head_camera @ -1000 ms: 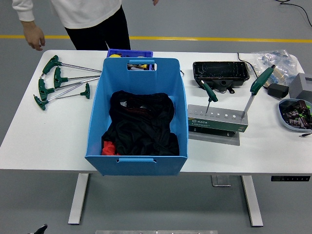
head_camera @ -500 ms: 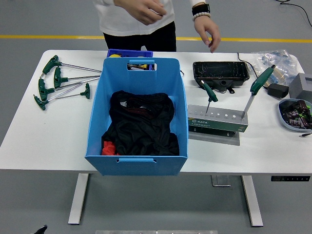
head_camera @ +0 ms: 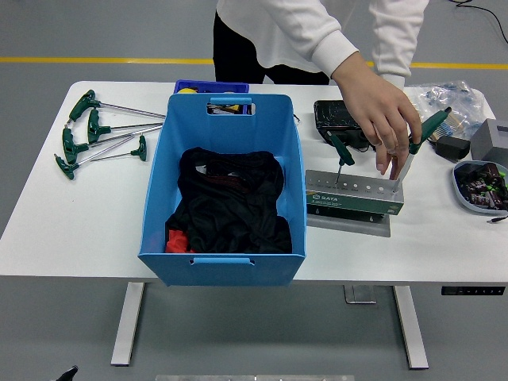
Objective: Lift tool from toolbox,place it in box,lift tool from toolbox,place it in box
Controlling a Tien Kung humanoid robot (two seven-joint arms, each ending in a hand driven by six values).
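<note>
Neither robot hand appears in the head view; no black arm enters from either side, so whether the fingers are apart, together or clamped on something cannot be told, and the tools' position relative to a robot hand cannot be given.

One person stands at the far side of the counter (head_camera: 95, 230), in a white top. One person's hand (head_camera: 379, 111) reaches down over the grey toolbox (head_camera: 354, 195), fingers spread, fingertips just above its top row of holes and close beside the right-hand tool.

Count, toolbox: two green-handled T-wrenches stand in it. The left wrench (head_camera: 341, 152) is upright in a hole near the toolbox's left end; the right wrench (head_camera: 421, 135) leans to the right from a hole at the right end, its shaft partly hidden by the hand.

Count, box: one large blue box (head_camera: 224, 186) sits left of the toolbox, just beside it, holding dark cloth (head_camera: 232, 201) with a red scrap at the near left corner. No wrench is visible inside.

Count, loose wrenches: four or five green-handled ones (head_camera: 99, 133) lie fanned on the counter's far left, well apart from the toolbox.

Other items: one black tray (head_camera: 349, 117) behind the toolbox, one small blue bin (head_camera: 211, 86) behind the box, one bowl of small parts (head_camera: 480, 186) at the right edge.
</note>
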